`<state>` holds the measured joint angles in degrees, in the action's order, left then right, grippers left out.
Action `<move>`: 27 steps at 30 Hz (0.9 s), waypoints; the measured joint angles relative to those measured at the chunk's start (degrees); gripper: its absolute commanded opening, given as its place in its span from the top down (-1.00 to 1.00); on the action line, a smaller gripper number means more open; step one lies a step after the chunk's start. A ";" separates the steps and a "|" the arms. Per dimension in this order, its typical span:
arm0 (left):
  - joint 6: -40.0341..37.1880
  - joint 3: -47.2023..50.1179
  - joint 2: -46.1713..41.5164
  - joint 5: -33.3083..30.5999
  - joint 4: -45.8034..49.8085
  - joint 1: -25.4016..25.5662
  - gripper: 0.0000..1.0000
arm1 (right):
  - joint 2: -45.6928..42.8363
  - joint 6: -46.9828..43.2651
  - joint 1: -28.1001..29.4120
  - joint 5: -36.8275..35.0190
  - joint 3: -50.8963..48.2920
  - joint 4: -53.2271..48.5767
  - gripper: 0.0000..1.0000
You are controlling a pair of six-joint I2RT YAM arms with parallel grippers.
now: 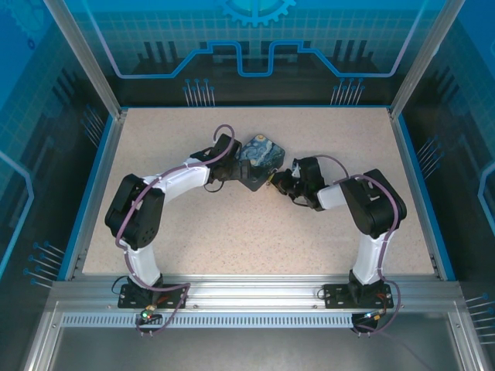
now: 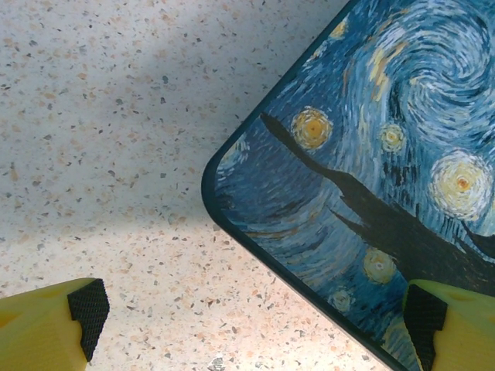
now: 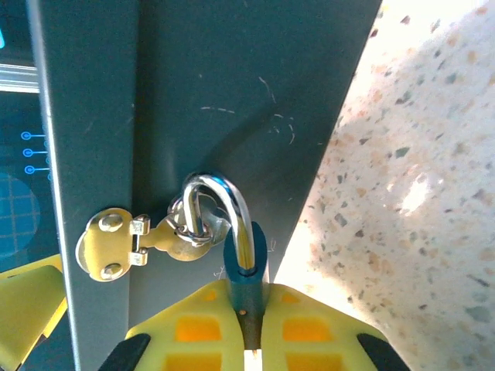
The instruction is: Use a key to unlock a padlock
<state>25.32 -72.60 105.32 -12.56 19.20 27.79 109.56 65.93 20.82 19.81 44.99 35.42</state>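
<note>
In the right wrist view the blue padlock [image 3: 246, 259] hangs by its silver shackle [image 3: 234, 207] from the ring of a brass hasp [image 3: 116, 243] on the box's dark side wall [image 3: 232, 93]. My right gripper [image 3: 249, 297] is shut on the padlock's body, one yellow finger on each side. The key is hidden. From above, the right gripper [image 1: 280, 180] sits at the near right corner of the swirl-painted box [image 1: 261, 151]. My left gripper [image 2: 247, 328] stands open just above the box's corner, one finger [image 2: 54, 328] over the table and the other finger [image 2: 448, 325] over the lid [image 2: 371, 154].
The box lies near the middle of the speckled table [image 1: 255, 232]. A blue rim and glass walls [image 1: 255, 46] enclose the table. Both arms reach inward from their bases at the near edge.
</note>
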 measured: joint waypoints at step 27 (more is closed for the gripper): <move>0.00 -0.87 0.94 2.47 -0.20 0.24 -0.97 | -0.28 -27.58 -5.73 5.38 14.36 -33.90 1.00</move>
<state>25.32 -73.47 106.26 -10.09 19.00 28.03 109.27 38.35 15.09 25.19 59.35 1.52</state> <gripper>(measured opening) 0.987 0.078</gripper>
